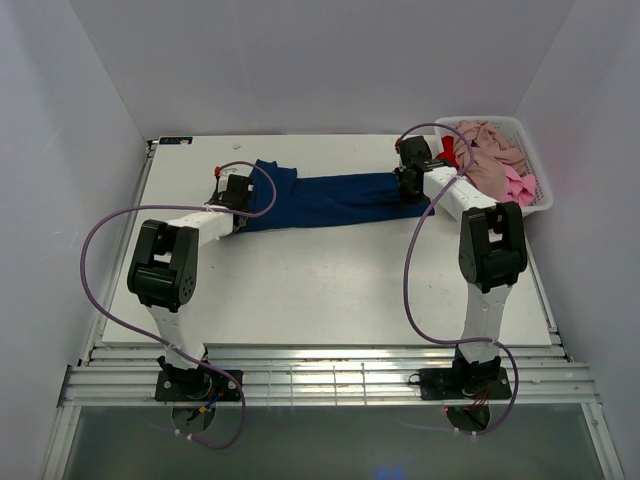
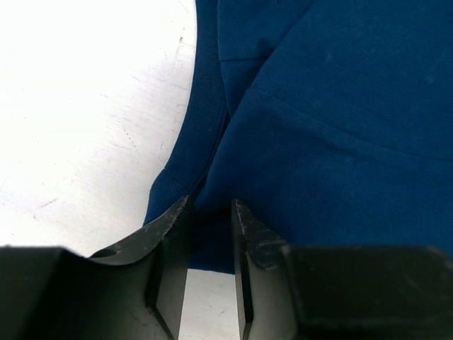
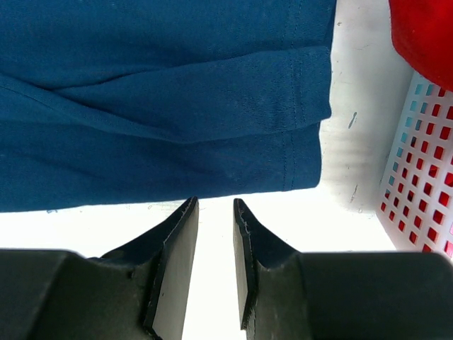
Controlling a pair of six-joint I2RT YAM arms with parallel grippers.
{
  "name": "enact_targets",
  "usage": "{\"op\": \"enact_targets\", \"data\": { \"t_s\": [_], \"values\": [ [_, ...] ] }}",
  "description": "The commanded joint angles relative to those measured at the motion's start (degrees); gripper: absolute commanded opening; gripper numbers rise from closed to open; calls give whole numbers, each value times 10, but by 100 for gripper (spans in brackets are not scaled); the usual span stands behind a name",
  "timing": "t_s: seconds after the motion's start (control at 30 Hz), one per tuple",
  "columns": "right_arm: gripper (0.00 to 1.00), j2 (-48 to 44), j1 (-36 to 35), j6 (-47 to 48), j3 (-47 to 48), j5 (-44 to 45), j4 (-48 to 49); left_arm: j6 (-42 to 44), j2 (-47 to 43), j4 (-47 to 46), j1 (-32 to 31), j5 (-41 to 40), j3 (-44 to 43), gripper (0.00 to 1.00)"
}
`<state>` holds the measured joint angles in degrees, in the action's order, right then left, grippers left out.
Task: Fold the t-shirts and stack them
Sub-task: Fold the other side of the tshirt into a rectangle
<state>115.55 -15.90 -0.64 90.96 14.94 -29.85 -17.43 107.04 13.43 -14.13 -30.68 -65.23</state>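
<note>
**Overhead and wrist views.** A navy blue cloth t-shirt (image 1: pixel 330 200) is shown lying as a long band across the far part of the flat white table (image 1: pixel 330 300), between the two arms. The left gripper (image 2: pixel 211 207) is seen with jaws parted over the band's left edge (whether cloth is touched cannot be told). The right gripper (image 3: pixel 214 205) is parted just short of the hemmed right end, over bare table. A white slotted plastic basket (image 1: pixel 540 180) at the far right holds a crumpled dusty pink-beige t-shirt (image 1: pixel 492 150) and a bright pink t-shirt (image 1: pixel 517 186). A red t-shirt (image 3: pixel 425 28) is cut off by the frame edge.
</note>
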Motion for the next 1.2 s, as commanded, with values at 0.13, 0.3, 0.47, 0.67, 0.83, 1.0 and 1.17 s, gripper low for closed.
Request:
{"op": "enact_targets", "data": {
  "t_s": [0.13,0.3,0.47,0.67,0.83,1.0,1.17],
  "values": [
    [33,10,-4,4,20,8,0,6,-18,-7,-4,-11,-20,43],
    [33,11,-5,4,22,11,0,6,-3,-7,-5,-10,-26,40],
    [33,15,-4,4,26,12,-2,9,-8,-9,-5,-13,-18,21],
    [33,15,-4,4,26,14,-4,6,-22,-6,-7,-15,-6,3],
    [33,15,-5,5,26,18,-4,-8,-61,-1,-21,-29,20,0],
    [33,16,-4,4,27,18,-4,-34,-138,2,-45,-49,69,0],
    [33,18,-4,4,28,18,-7,-44,-186,7,-58,-61,98,0]
  ]
}}
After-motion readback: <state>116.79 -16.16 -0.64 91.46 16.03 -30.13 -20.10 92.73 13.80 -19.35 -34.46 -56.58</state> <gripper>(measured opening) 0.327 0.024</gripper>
